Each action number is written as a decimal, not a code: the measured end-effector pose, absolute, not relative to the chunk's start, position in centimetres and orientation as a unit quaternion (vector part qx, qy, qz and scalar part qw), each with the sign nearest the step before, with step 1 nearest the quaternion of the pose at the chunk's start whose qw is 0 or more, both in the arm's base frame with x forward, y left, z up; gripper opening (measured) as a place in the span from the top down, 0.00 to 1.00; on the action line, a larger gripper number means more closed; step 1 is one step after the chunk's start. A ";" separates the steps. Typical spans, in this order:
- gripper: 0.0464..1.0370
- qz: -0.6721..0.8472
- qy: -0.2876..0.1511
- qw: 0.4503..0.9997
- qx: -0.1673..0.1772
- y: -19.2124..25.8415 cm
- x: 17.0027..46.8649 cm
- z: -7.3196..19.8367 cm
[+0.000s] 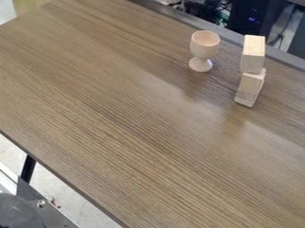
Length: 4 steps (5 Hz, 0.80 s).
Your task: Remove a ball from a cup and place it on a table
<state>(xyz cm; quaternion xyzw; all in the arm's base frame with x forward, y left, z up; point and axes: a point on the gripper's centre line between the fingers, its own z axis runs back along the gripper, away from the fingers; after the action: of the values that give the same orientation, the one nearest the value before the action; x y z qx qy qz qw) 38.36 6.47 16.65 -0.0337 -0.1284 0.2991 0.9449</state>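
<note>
Dark metal plate with a silver bolt (pixel 51 213): lies below the near edge of the table, with a round blackish shape (pixel 18 213) beside it, cut off and hard to identify.
Brown wood-grain table (pixel 119 111): its corners are out of frame.
Pale wooden goblet-shaped cup (pixel 204 49): upright near the far edge, on a round foot (pixel 200 65).
Pale rectangular wooden blocks (pixel 253 53): right of the cup, also near the far edge; one seems to sit on the other, the lower tilted, their contact hard to read.
Ball: presumably in the cup, but I cannot confirm it; the tan mouth may be ball or bare hollow.
Handling: the ball is probably light, hard, smooth and prone to roll; pinch it across its middle, or high if sunk. The cup looks light and tippy, so avoid nudging its bowl.
Claw: more than half open; whether it is holding something, I cannot tell.
</note>
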 end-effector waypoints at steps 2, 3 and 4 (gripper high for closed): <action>0.31 0.313 -0.094 0.945 0.001 7.5 36.8 13.1; 0.31 0.306 -0.075 0.949 0.004 7.7 36.5 9.9; 0.31 0.307 -0.070 0.949 0.008 8.1 36.0 7.3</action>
<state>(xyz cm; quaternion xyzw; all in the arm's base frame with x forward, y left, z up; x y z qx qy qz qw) 36.03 8.07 7.31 0.0082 -0.0704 0.3066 0.9492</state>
